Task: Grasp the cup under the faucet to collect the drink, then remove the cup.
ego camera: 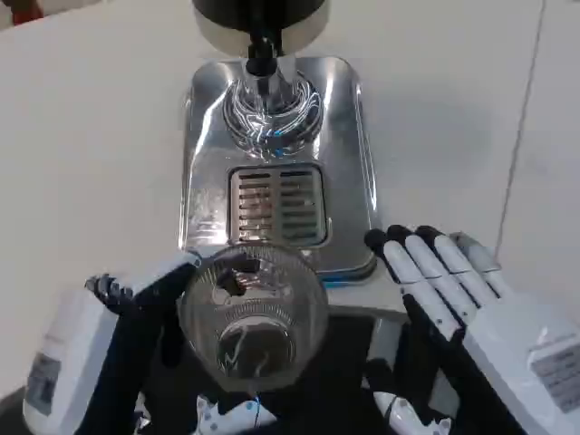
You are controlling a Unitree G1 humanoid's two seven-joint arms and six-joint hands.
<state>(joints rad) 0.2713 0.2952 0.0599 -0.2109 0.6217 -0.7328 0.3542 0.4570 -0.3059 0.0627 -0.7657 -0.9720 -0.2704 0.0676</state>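
Note:
A clear glass cup (252,317) is seen from above at the bottom centre, in front of the dispenser's drip grate (276,204). My left hand (109,340) wraps its fingers around the cup's left side and holds it. The black faucet (261,54) hangs over the shiny silver base (349,118) at the top centre, well beyond the cup. My right hand (462,299) hovers to the right of the cup with its fingers stretched out and apart, holding nothing.
The silver drink dispenser stands on the white table (91,136), with bare table on both sides. A table seam (521,136) runs down the right side. The table's near edge lies under my hands, with my own black body below.

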